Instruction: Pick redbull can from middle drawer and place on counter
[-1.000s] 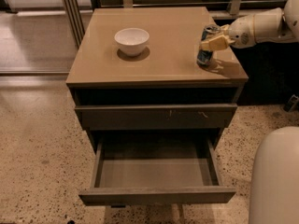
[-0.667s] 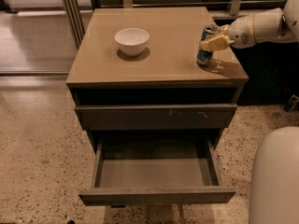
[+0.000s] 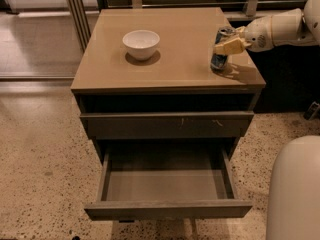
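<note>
The redbull can (image 3: 218,60), blue and silver, stands near the right edge of the tan counter (image 3: 175,64). My gripper (image 3: 227,43) reaches in from the right on the white arm, and its pale yellow fingers (image 3: 231,46) are opening around the can's upper half. The can's base rests on or just above the counter top. The middle drawer (image 3: 167,210) is pulled wide open below, and its flat grey floor holds nothing.
A white bowl (image 3: 141,43) sits on the counter's left-centre. A shut drawer front with small pale scratches (image 3: 165,125) lies above the open drawer. The robot's white body (image 3: 295,194) fills the lower right. Speckled floor lies to the left, and rails run behind the cabinet.
</note>
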### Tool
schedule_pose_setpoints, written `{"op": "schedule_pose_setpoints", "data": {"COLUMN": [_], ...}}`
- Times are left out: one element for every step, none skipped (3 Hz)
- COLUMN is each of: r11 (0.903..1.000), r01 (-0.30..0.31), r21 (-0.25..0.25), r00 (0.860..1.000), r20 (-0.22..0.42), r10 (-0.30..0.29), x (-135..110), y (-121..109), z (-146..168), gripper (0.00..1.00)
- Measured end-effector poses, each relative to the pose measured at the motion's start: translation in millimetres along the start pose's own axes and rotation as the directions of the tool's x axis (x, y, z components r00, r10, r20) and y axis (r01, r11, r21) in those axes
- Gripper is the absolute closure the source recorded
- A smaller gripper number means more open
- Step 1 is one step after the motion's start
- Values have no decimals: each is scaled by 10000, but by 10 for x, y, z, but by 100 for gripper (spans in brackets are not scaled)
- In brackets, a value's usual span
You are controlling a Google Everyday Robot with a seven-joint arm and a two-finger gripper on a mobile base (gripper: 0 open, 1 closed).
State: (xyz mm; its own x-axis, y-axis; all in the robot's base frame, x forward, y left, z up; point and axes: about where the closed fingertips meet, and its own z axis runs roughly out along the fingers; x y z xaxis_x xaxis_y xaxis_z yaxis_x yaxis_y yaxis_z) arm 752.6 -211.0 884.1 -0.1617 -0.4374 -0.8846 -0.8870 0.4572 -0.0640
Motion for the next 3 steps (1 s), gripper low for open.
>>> {"op": "schedule_pose_setpoints", "data": {"r11": [10000,10000,10000], "r01": [0,0,0], "r21": [0,-1,-1], "r00": [10000,10000,10000], "r20": [0,0,0], "r10": [0,0,0], "x": [0,0,0], "y": [0,0,0], "z": [0,1,1], "gripper": [11,0,0]}}
